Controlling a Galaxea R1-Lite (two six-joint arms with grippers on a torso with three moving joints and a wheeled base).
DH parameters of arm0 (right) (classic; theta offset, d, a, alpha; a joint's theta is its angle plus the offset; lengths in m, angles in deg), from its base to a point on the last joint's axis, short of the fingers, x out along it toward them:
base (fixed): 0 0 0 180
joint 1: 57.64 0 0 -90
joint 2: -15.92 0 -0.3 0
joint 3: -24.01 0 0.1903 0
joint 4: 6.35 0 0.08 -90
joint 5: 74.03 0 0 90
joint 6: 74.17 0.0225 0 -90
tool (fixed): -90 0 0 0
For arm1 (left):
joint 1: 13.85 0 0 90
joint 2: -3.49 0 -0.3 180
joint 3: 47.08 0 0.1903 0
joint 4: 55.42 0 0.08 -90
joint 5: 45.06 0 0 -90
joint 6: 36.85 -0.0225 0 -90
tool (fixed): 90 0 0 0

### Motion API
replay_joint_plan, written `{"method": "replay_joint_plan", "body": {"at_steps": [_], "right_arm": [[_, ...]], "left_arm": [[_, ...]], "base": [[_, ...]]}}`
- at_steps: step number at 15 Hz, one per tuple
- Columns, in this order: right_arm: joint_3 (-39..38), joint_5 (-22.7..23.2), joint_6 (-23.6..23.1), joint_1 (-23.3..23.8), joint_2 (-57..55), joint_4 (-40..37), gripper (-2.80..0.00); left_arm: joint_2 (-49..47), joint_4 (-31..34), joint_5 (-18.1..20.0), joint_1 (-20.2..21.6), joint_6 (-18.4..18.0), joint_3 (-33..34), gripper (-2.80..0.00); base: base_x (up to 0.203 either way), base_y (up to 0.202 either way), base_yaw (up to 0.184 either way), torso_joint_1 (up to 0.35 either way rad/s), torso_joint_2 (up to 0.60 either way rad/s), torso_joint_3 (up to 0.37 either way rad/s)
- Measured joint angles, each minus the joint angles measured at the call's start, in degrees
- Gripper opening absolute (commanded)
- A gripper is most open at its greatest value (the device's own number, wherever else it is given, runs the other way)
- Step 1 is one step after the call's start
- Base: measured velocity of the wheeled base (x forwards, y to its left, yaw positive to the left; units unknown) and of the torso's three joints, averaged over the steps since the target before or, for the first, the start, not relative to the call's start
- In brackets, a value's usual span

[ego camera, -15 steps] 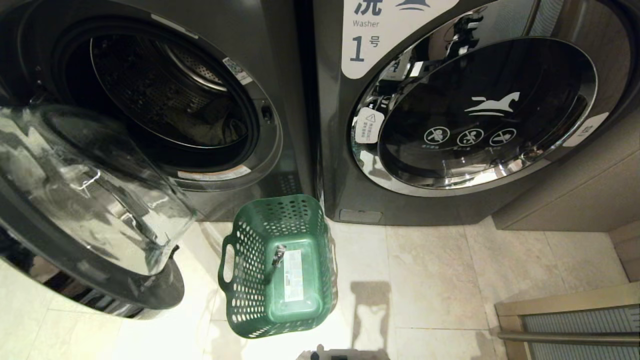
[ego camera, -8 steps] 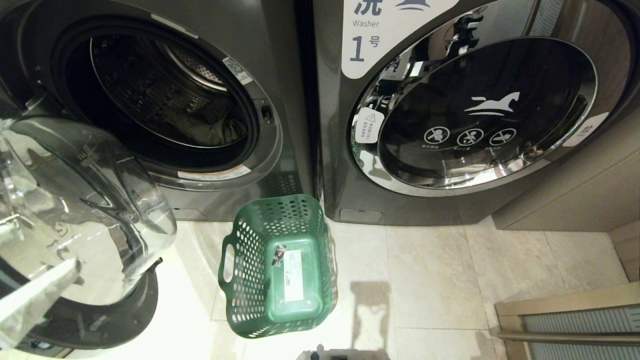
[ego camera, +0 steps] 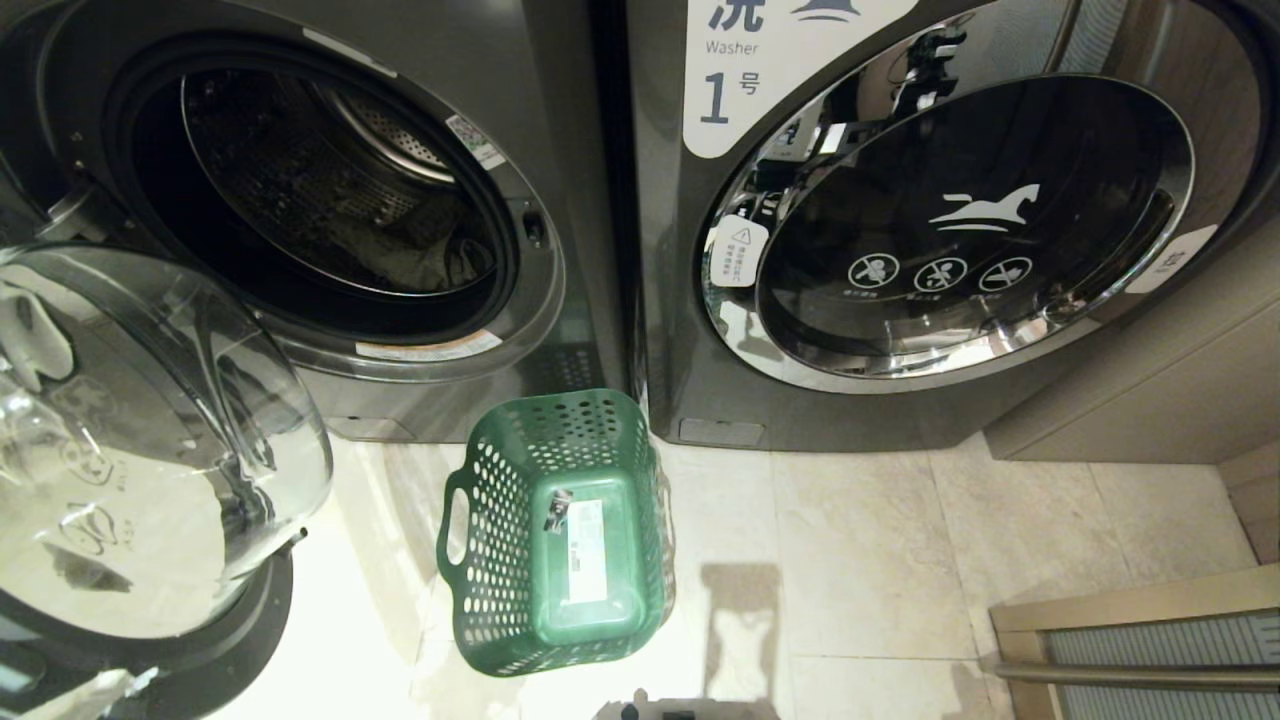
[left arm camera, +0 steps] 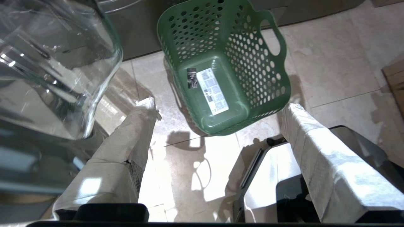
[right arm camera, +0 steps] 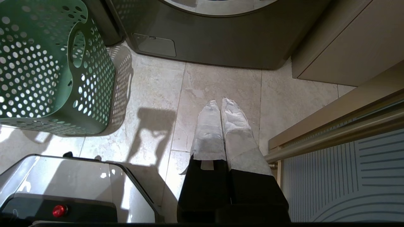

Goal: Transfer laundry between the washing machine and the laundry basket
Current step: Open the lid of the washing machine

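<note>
The washing machine [ego camera: 560, 150] stands at the left with its round glass door [ego camera: 150, 450] swung wide open. Pale laundry [ego camera: 440, 265] lies dimly low in the drum. The green laundry basket [ego camera: 500, 560] sits on the floor in front, holding nothing but its white label. In the left wrist view my left gripper [left arm camera: 218, 105] hangs open above the near end of the laundry basket [left arm camera: 252, 63], beside the door glass [left arm camera: 56, 63], with nothing between its wrapped fingers. My right gripper [right arm camera: 221, 102] is parked over the tiles to the right of the laundry basket [right arm camera: 38, 78], shut and holding nothing.
A second machine tagged "1 Washer" [ego camera: 960, 220] stands to the right, door closed. A wooden cabinet [ego camera: 1150, 380] and a sliding-door rail [ego camera: 1130, 640] bound the right side. My base's glossy top [right arm camera: 63, 189] lies just behind the basket.
The glass door has swung further open, toward the left. My left gripper's wrapped finger, seen at the lower left half a second ago, has dropped almost out of the head view.
</note>
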Motion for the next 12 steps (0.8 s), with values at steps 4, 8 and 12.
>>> {"method": "replay_joint_plan", "body": {"at_steps": [4,8,12], "right_arm": [[0.00,0.00,0.00,0.00,0.00,0.00,-2.80],[0.00,0.00,0.00,0.00,0.00,0.00,-2.80],[0.00,0.00,0.00,0.00,0.00,0.01,-2.80]], "left_arm": [[1.38,-2.59,-2.58,1.07,0.15,-1.05,0.00],[-6.86,-7.02,-5.56,2.40,0.70,-5.21,0.00],[-17.72,-15.47,-5.98,2.80,1.52,-10.32,-2.80]], "base": [[0.000,0.000,0.000,0.000,0.00,0.000],[0.000,0.000,0.000,0.000,0.00,0.000],[0.000,0.000,0.000,0.000,0.00,0.000]]}}
